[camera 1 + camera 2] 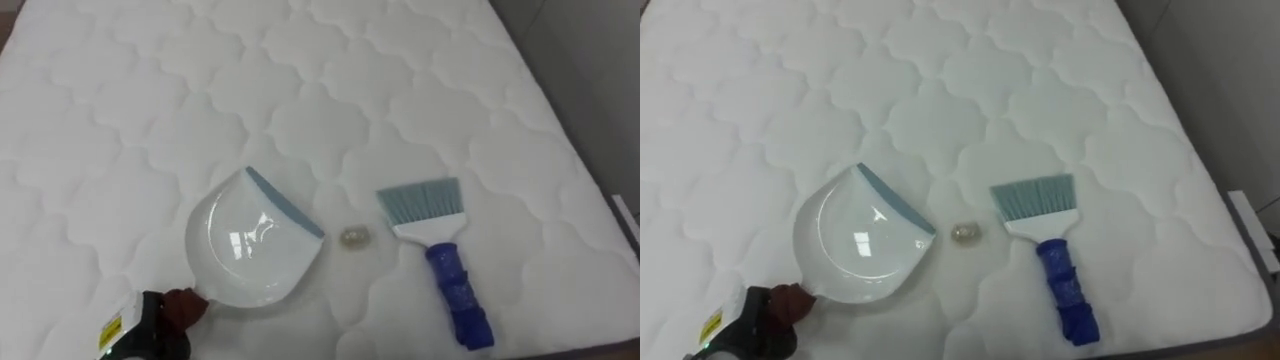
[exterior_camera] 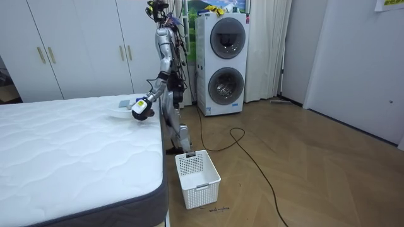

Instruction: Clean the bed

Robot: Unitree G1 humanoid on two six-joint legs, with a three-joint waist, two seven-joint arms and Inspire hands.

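- Lower left of the frame, my left hand (image 1: 138, 322) has its fingers curled round the dustpan (image 1: 250, 240) handle.
- A clumsy push could flick the scrap (image 1: 355, 237) across the bed (image 1: 300, 80), since the brush (image 1: 441, 255) lies unheld.

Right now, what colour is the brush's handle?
The brush handle is blue, clearest in the left eye view.

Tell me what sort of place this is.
Probably a bedroom with a laundry corner: a large white quilted mattress, white wardrobe doors behind it, and two stacked front-loading machines.
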